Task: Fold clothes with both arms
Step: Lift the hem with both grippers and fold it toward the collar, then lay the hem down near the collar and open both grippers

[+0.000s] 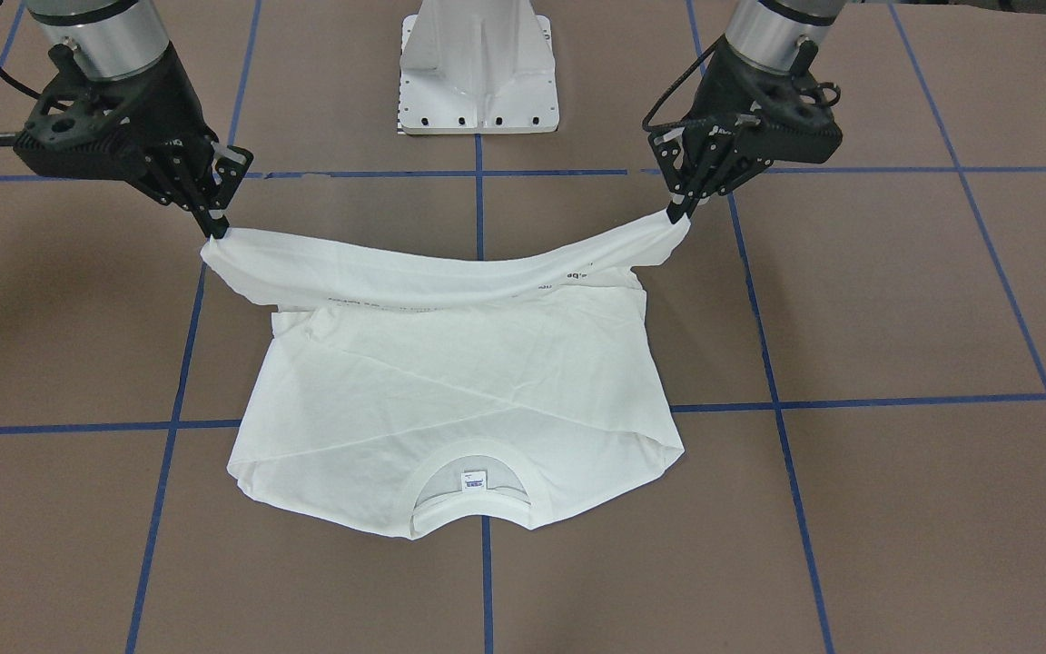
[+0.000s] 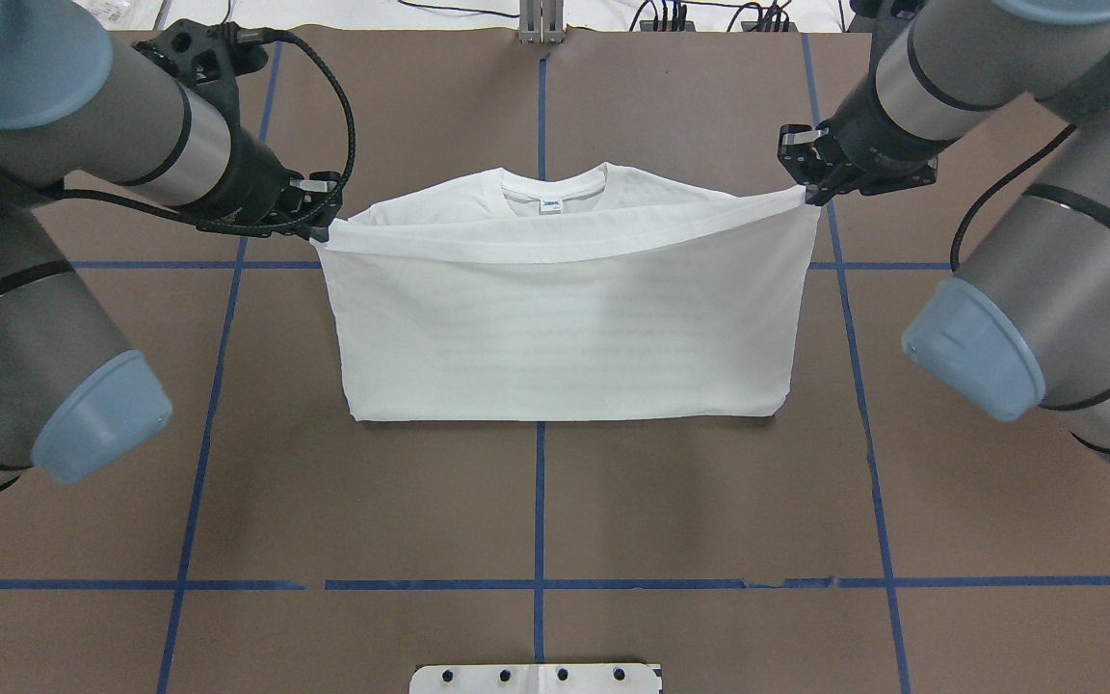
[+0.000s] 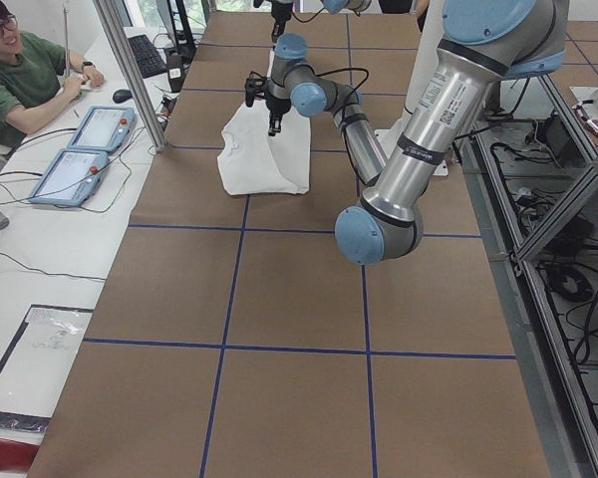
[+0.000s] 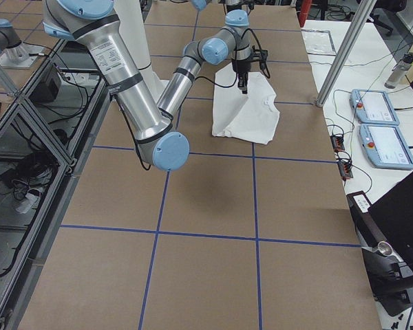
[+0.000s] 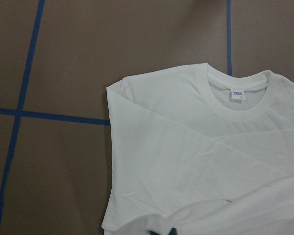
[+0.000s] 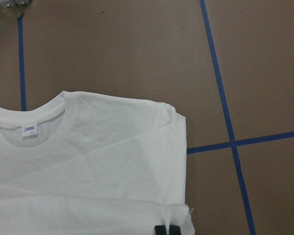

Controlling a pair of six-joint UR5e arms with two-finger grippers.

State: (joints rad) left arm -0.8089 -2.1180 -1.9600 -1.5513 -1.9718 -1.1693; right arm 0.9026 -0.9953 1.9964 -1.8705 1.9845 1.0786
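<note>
The white T-shirt (image 2: 565, 328) lies on the brown table with its sleeves folded in and its collar (image 2: 552, 188) on the far side from the robot's base. My left gripper (image 2: 319, 231) is shut on one corner of the hem, my right gripper (image 2: 810, 198) on the other. Between them the hem hangs raised in a sagging band (image 1: 450, 272) over the shirt's lower half, and some black print shows on its underside. The flat upper half (image 1: 459, 391) and the neck label (image 5: 237, 94) lie open to view. In the front-facing view the left gripper (image 1: 682, 213) is on the right, the right gripper (image 1: 214, 227) on the left.
The white pedestal base (image 1: 478, 82) stands on the robot's side of the shirt. Blue tape lines (image 2: 539, 501) grid the table. Beyond the far edge, a person (image 3: 20, 70) sits at a side table with two control pendants (image 3: 80, 154), behind an aluminium post (image 3: 130, 70).
</note>
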